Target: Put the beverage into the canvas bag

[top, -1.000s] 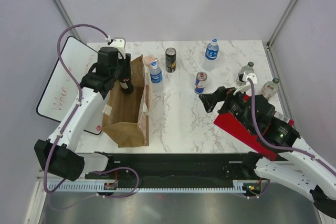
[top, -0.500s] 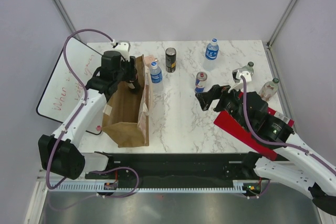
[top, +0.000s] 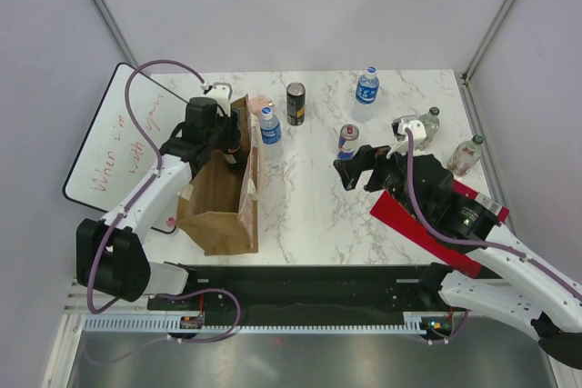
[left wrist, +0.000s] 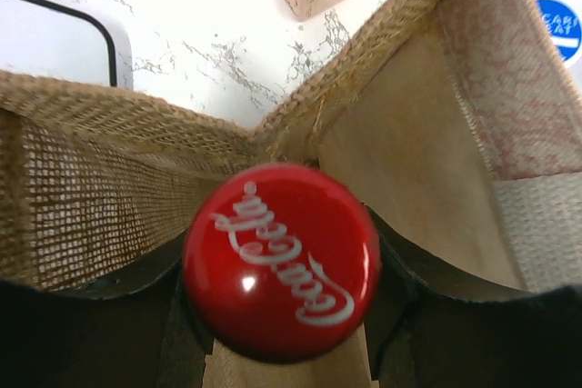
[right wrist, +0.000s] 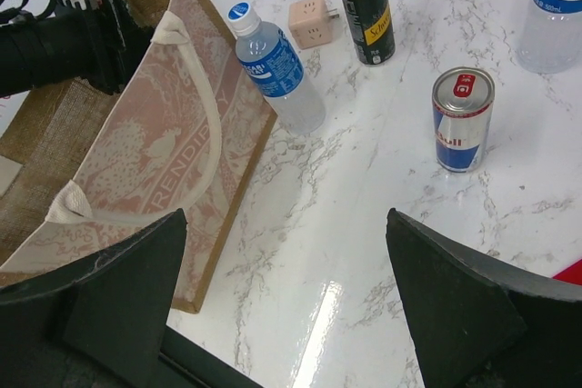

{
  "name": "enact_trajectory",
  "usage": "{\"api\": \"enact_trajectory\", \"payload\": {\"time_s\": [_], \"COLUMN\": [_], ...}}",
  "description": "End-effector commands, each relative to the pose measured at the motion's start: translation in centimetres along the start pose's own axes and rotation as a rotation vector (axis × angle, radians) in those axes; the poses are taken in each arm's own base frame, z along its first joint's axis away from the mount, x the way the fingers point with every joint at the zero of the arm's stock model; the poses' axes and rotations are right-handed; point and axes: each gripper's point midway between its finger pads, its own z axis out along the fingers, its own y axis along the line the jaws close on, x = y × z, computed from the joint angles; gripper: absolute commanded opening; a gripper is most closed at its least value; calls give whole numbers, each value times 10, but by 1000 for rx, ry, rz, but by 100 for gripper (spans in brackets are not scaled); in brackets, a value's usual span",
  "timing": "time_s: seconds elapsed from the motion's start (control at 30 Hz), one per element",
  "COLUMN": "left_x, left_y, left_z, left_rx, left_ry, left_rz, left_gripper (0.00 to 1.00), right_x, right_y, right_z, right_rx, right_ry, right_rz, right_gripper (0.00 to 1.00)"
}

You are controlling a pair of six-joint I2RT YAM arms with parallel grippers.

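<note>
Near right, a flat red board lies on the marble table under the right arm. Near left, the canvas bag stands with its mouth open upward; the right wrist view shows a pale pink print and a webbing handle on its right side. A whiteboard lies left of the bag, past the table edge. The right gripper hangs over the middle of the table with its jaws spread wide and nothing between them. The silver-and-blue energy can stands upright just beyond it. The left gripper sits over the far end of the bag, clamped on a dark cola bottle. The bottle's red cap lies between the dark fingers, inside the outline of the bag mouth, close to the folded far wall. How deep the bottle body reaches into the bag cannot be told. A blue-labelled water bottle stands upright just beside the bag's far right corner. A pink cube adapter lies just behind it. A black can stands to the right of the adapter. Two clear bottles stand at the right edge. A blue-labelled bottle stands farthest back.
</note>
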Motion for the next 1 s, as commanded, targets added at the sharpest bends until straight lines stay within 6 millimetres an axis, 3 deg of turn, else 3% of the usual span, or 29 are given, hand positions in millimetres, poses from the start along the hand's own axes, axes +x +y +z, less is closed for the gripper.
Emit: {"api": "enact_trajectory", "payload": {"time_s": [0.0, 0.13, 0.37, 0.57, 0.97], "left_x": [-59, -53, -48, -44, -43], "left_y": [-3, 0, 1, -3, 0], "left_z": [-6, -4, -1, 1, -3], "left_rx": [17, -5, -23, -16, -35], "left_ry": [-233, -225, -213, -202, -204], "left_rz": [-24, -16, -18, -12, -36], "left_gripper": [2, 2, 33, 47, 64], "right_x": [-27, -29, -29, -29, -42], "right_y": [11, 12, 10, 10, 15], "right_z": [-4, -7, -12, -17, -30], "right_rx": [-31, -37, -36, -44, -73], "right_ry": [-73, -78, -85, -86, -114], "right_rz": [13, 19, 39, 57, 103], "right_gripper": [98, 98, 98, 98, 98]}}
